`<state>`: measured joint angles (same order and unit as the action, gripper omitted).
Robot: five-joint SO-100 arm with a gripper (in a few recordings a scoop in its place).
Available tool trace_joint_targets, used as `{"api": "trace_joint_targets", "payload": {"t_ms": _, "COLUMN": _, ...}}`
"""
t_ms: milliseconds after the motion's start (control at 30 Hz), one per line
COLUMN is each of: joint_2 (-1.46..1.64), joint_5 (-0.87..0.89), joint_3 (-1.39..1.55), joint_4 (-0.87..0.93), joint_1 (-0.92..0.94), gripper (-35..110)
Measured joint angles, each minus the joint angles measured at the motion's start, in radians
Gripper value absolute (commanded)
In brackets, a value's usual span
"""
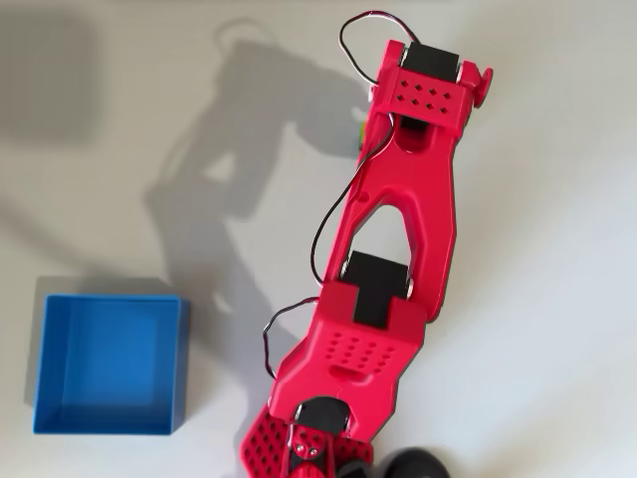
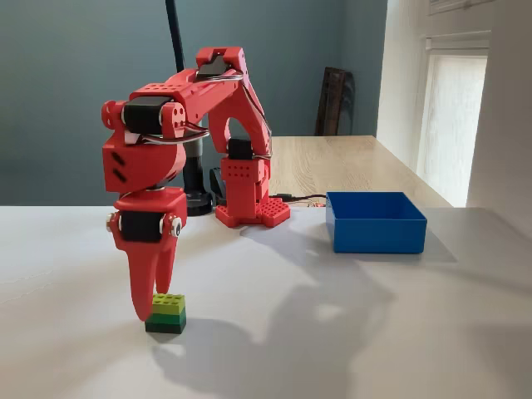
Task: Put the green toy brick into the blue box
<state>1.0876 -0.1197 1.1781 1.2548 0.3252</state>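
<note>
Reaching down over the white table [image 2: 349, 332] with the gripper [image 2: 154, 309], fingertips arriving at the green toy brick [image 2: 166, 313] and touching or nearly touching its left side in the fixed view. Sitting directly beneath and just to the right of the fingertips, resting flat on the table, studs facing up, not lifted. Peeking out as only a thin green sliver [image 1: 358, 139] beside the wrist in the overhead view, the rest being covered by the red arm [image 1: 398, 229].

Showing the fingers as two separate red fingers with a gap between them, so spread, not pressed together; possibly straddling the brick, but not readable from here.

Lying well apart from the gripper, off to the right and further back in the fixed view: the blue box [image 2: 376, 233], open top, nothing visible inside.

Judging the brick as light, rigid and hard plastic with smooth, somewhat slippery walls; unlikely to deform or break. Pinching best across the two flat side walls below the studded top, squarely, to avoid twisting or squirting out
</note>
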Motion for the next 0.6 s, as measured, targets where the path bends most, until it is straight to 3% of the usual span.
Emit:
{"api": "trace_joint_targets", "payload": {"t_ms": 267, "joint_2": -0.054, "joint_5": 0.009, "joint_3": -0.043, "joint_4": -0.009, "joint_1": -0.011, "gripper": 17}}
{"api": "trace_joint_targets", "payload": {"t_ms": 600, "joint_2": -0.084, "joint_5": 0.048, "joint_3": -0.086, "joint_4": -0.009, "joint_1": -0.029, "gripper": 0}}
